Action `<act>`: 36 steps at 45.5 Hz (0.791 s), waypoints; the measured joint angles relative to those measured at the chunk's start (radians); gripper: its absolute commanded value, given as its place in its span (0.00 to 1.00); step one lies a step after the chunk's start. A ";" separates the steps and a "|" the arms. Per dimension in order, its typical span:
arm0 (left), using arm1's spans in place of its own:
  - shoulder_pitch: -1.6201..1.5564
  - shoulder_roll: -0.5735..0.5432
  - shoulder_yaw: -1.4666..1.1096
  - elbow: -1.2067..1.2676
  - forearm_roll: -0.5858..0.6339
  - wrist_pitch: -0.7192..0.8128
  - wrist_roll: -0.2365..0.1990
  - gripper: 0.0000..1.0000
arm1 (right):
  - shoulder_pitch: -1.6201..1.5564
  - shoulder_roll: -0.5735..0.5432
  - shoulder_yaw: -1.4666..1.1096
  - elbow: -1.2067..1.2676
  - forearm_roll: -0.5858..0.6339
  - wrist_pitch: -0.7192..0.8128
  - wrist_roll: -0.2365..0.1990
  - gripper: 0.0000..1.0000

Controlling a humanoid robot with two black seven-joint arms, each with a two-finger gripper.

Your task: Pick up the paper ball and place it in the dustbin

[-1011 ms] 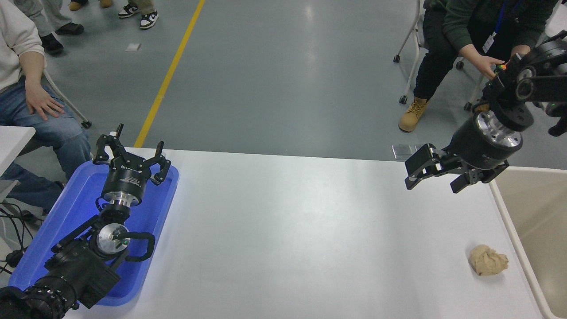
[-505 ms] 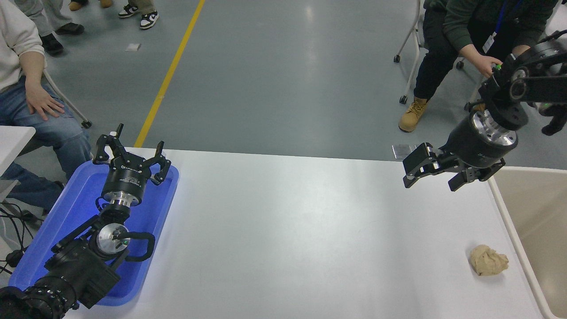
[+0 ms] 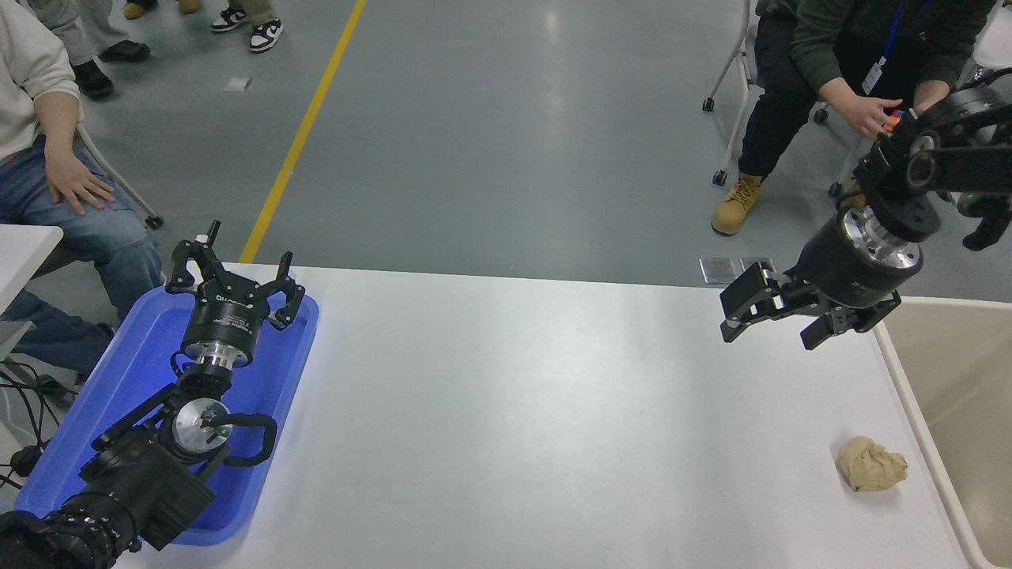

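Note:
The tan-brown crumpled paper ball (image 3: pixel 871 464) lies on the white table (image 3: pixel 514 411) near its right front, close to the dustbin. The beige dustbin (image 3: pixel 961 395) stands against the table's right edge, only partly in the picture. My right gripper (image 3: pixel 771 332) is open and empty, held above the table's far right part, well behind the paper ball and left of the dustbin's far corner. My left gripper (image 3: pixel 233 273) is open and parked over the blue tray at the lower left.
A shallow blue tray (image 3: pixel 118 395) lies at the table's left edge under the left arm. One person sits at the far left, another on a wheeled chair (image 3: pixel 735 79) at the far right, a hand (image 3: pixel 870 118) near my right arm.
My right gripper has held still, still open. The person's hand at the far right shifted a little. The paper ball and left arm have not moved.

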 measured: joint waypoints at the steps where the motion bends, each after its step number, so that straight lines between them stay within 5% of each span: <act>1: 0.000 0.000 0.000 0.000 0.000 0.000 0.000 1.00 | 0.002 0.000 0.000 0.000 0.000 0.000 0.000 1.00; 36: 0.000 0.000 0.000 0.000 0.000 0.000 0.000 1.00 | 0.036 -0.020 0.020 -0.022 -0.011 0.000 0.001 1.00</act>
